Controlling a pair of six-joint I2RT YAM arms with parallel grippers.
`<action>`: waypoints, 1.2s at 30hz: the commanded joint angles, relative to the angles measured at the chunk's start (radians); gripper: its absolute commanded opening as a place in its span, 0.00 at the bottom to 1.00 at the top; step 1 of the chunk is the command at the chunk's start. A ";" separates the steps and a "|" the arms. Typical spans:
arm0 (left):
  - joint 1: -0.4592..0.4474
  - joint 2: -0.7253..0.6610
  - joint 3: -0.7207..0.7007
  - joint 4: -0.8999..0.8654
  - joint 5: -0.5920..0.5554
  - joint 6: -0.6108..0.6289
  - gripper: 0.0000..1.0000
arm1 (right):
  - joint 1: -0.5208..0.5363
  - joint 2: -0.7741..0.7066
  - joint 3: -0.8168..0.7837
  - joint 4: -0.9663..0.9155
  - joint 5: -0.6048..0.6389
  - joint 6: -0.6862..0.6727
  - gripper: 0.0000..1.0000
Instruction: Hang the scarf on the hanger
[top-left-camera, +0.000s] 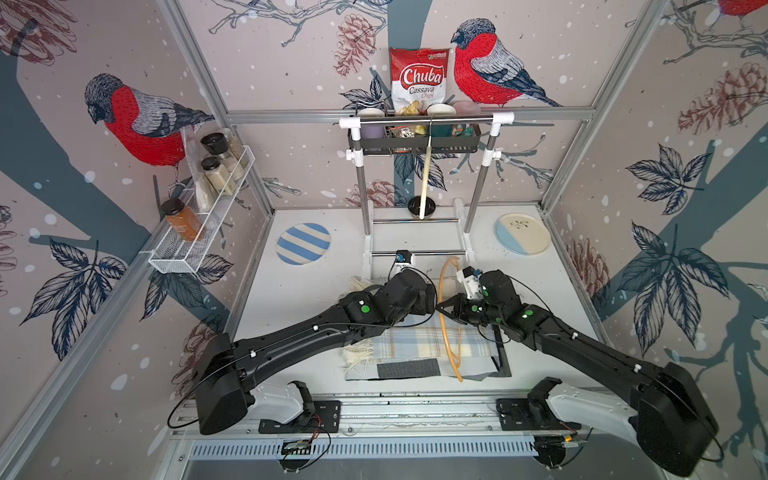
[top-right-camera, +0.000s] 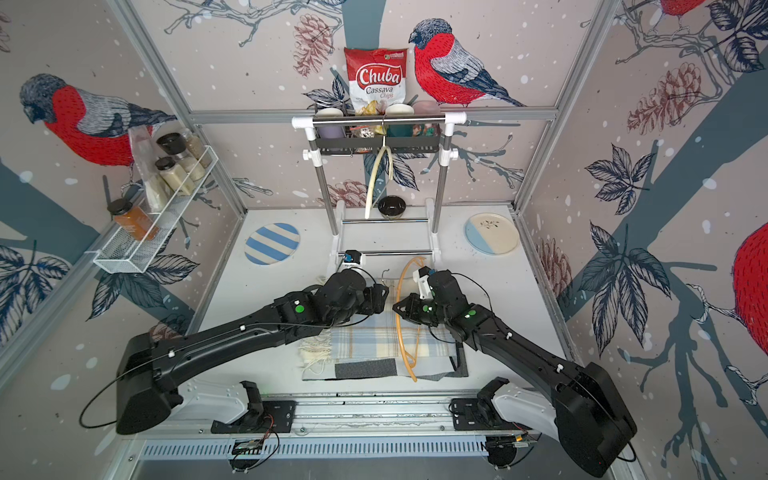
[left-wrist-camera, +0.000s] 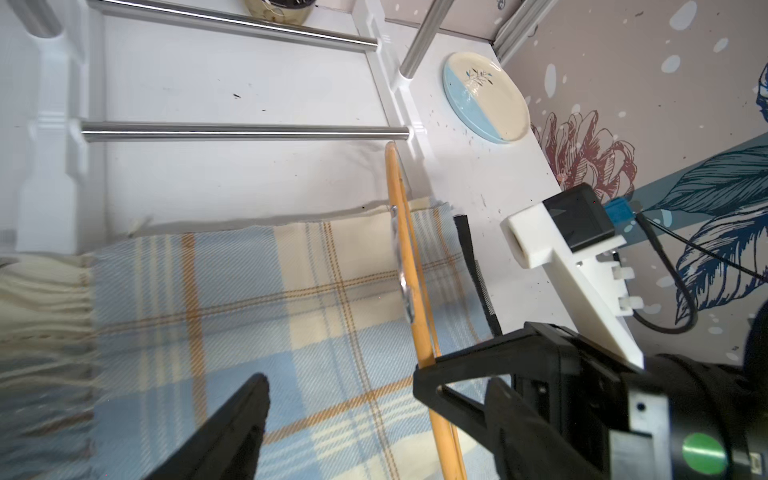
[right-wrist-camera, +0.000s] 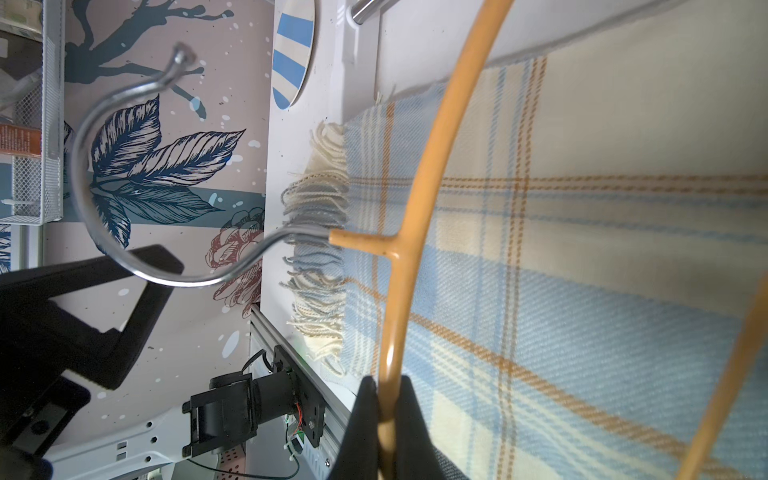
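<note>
The scarf (top-left-camera: 407, 347), plaid in pale blue, cream and orange with a fringed end, lies flat on the table near the front (top-right-camera: 365, 345). The orange hanger (top-left-camera: 442, 286) stands on edge across the scarf, its metal hook (right-wrist-camera: 83, 166) sticking out in the air. My right gripper (right-wrist-camera: 388, 395) is shut on the hanger's orange rod (right-wrist-camera: 419, 199); in a top view it sits mid-table (top-right-camera: 395, 307). My left gripper (left-wrist-camera: 378, 380) is open high above the scarf (left-wrist-camera: 249, 291), tip to tip with the right one (top-right-camera: 384, 291). It holds nothing; the hanger rod (left-wrist-camera: 401, 232) runs past its one finger.
A white rack with steel rails (top-left-camera: 419, 253) stands right behind the scarf, a cream hanger (top-left-camera: 424, 178) on its top rail. A striped plate (top-left-camera: 303, 243) lies back left, a blue-and-cream plate (top-left-camera: 523, 239) back right, a black bowl (top-left-camera: 420, 206) behind the rack. A wire shelf (top-left-camera: 199, 232) juts from the left wall.
</note>
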 joint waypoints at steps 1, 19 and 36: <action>0.011 0.046 0.042 -0.010 0.106 0.039 0.75 | 0.003 -0.001 0.003 0.019 -0.029 -0.036 0.00; 0.089 0.153 0.125 -0.056 0.132 0.017 0.14 | -0.002 -0.008 0.024 -0.010 -0.051 -0.068 0.00; 0.096 0.134 0.113 -0.116 0.077 0.001 0.00 | -0.101 -0.070 0.031 -0.135 0.010 -0.112 0.77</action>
